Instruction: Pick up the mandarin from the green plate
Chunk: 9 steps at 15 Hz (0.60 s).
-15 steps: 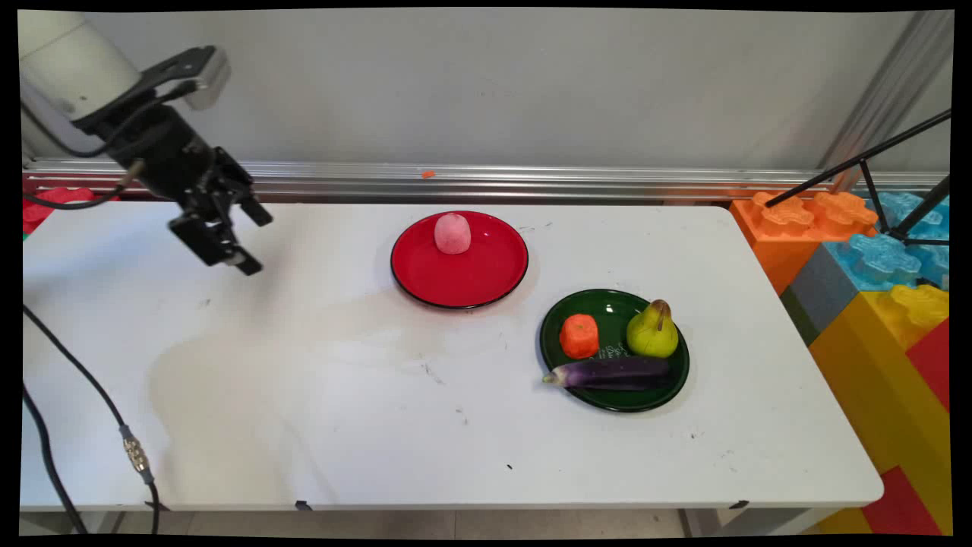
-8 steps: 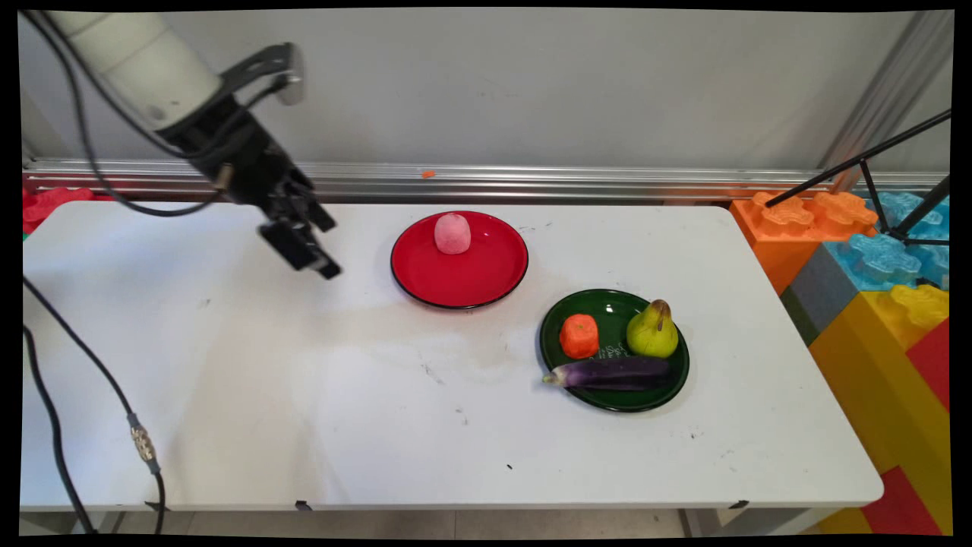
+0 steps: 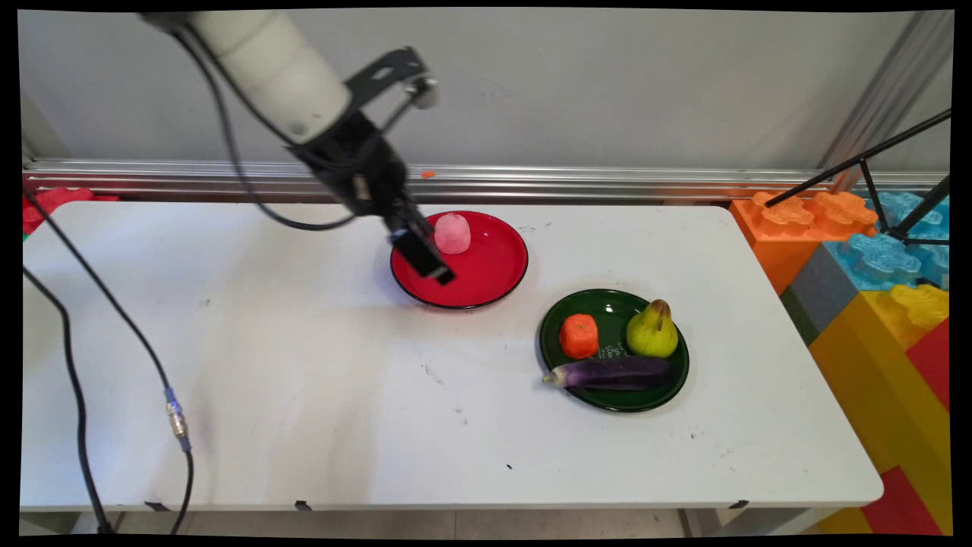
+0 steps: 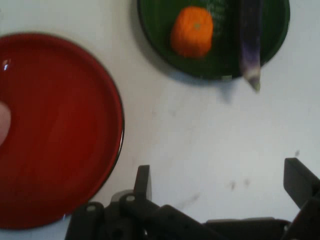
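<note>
Gripper (image 3: 427, 262) over near-left part of red plate (image 3: 486, 277), jaws wide apart, holding nothing. Pink object (image 3: 452, 233) upright at plate's far side, just right of gripper. Green plate (image 3: 562, 361) right and nearer: orange (image 3: 579, 336) left, pear (image 3: 651, 330) right, stem up. Eggplant (image 3: 607, 373) along near edge, long axis left-right, stem end left, overhanging rim. Pale marks on green plate's centre, unreadable.

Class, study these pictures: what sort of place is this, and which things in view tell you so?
Probably a robotics lab or test bench: a robot arm's pincer over a white table, toy food like the pear on plates, and giant building blocks alongside.
</note>
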### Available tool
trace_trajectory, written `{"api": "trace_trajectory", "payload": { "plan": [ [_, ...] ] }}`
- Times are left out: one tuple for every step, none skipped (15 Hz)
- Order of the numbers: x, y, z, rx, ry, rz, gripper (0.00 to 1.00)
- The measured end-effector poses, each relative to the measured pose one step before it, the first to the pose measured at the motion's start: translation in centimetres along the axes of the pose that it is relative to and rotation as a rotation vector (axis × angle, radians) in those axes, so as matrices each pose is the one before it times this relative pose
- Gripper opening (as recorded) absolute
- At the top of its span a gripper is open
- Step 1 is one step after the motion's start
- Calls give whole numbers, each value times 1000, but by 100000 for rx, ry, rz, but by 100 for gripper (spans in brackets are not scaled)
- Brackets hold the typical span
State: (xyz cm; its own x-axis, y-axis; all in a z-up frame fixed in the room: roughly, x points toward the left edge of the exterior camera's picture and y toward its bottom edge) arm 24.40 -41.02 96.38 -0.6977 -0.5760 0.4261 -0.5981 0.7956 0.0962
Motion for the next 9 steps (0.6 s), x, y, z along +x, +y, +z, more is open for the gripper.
{"api": "trace_trajectory", "payload": {
  "plan": [
    [950, 384, 826, 337, 1052, -83, 100],
    [598, 237, 553, 221, 639, -48, 100],
    [877, 327, 900, 377, 1171, -33, 100],
    [933, 328, 1089, 384, 1370, -29, 100],
    [854, 319, 1180, 254, 1341, 111, 100],
    [643, 216, 1065, 189, 1131, 264, 100],
    [644, 202, 1240, 226, 1173, 412, 100],
    [557, 161, 1275, 140, 1121, 573, 100],
    [387, 51, 1121, 71, 883, 717, 100]
  ]
}}
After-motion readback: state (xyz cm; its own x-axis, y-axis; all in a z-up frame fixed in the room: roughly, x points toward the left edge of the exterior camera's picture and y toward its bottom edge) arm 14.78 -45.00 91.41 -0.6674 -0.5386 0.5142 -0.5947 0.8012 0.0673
